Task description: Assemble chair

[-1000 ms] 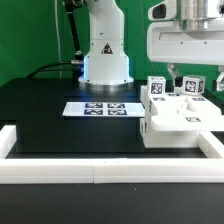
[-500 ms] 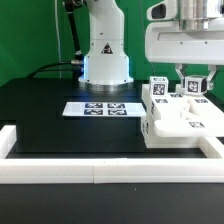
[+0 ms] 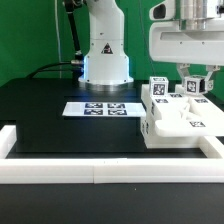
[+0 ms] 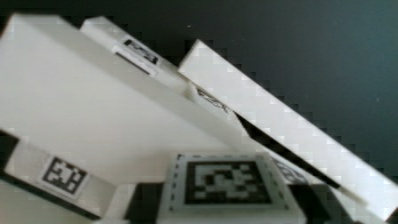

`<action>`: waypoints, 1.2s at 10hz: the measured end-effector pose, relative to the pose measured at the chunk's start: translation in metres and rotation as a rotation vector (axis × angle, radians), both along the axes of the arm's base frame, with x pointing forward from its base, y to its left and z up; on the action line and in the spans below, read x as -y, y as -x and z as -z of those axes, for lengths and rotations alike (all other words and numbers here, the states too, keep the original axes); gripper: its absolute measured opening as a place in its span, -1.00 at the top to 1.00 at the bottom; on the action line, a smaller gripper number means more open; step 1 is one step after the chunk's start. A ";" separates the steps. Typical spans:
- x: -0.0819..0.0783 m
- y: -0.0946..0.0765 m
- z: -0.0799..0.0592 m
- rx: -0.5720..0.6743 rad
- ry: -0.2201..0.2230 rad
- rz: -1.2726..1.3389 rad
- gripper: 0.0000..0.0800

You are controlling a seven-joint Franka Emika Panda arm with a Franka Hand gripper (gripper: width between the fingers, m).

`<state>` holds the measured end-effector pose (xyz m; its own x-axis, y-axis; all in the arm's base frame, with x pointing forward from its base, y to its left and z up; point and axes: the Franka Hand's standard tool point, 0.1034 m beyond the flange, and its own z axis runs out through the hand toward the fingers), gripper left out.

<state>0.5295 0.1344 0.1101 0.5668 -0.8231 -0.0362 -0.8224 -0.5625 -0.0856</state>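
The chair's white parts lie bunched at the exterior view's right: a flat plate with tagged blocks standing behind it. One tagged block stands free. My gripper comes down from above onto a second small tagged block, and its fingers press that block's two sides. In the wrist view the same tagged block fills the gap of the gripper, with a dark finger against each side. Beyond it lie the plate and a long bar.
The marker board lies flat in the middle of the black table. The robot's base stands behind it. White border rails run along the front and the exterior view's left edge.
The fingers stood wide apart around the small tagged block a second ago and have since closed onto its sides. The arm itself has hardly moved.
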 end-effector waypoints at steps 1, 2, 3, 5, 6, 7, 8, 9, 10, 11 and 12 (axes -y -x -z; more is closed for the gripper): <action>0.000 0.000 0.000 -0.003 -0.002 0.035 0.33; 0.000 0.000 0.000 -0.009 -0.006 0.113 0.33; 0.000 0.000 0.000 -0.014 -0.010 0.183 0.33; -0.001 0.000 0.000 -0.023 -0.017 0.295 0.32; -0.001 0.000 0.000 -0.030 -0.020 0.371 0.32; -0.001 0.000 0.000 -0.032 -0.022 0.403 0.32; -0.001 0.000 0.000 -0.039 -0.028 0.482 0.32; -0.002 0.000 0.000 -0.047 -0.037 0.565 0.32; -0.002 0.000 0.000 -0.054 -0.042 0.653 0.32; -0.002 0.000 0.000 -0.057 -0.045 0.684 0.32; -0.002 0.000 0.000 -0.063 -0.049 0.761 0.32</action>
<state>0.5292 0.1365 0.1098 -0.1598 -0.9824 -0.0963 -0.9858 0.1639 -0.0360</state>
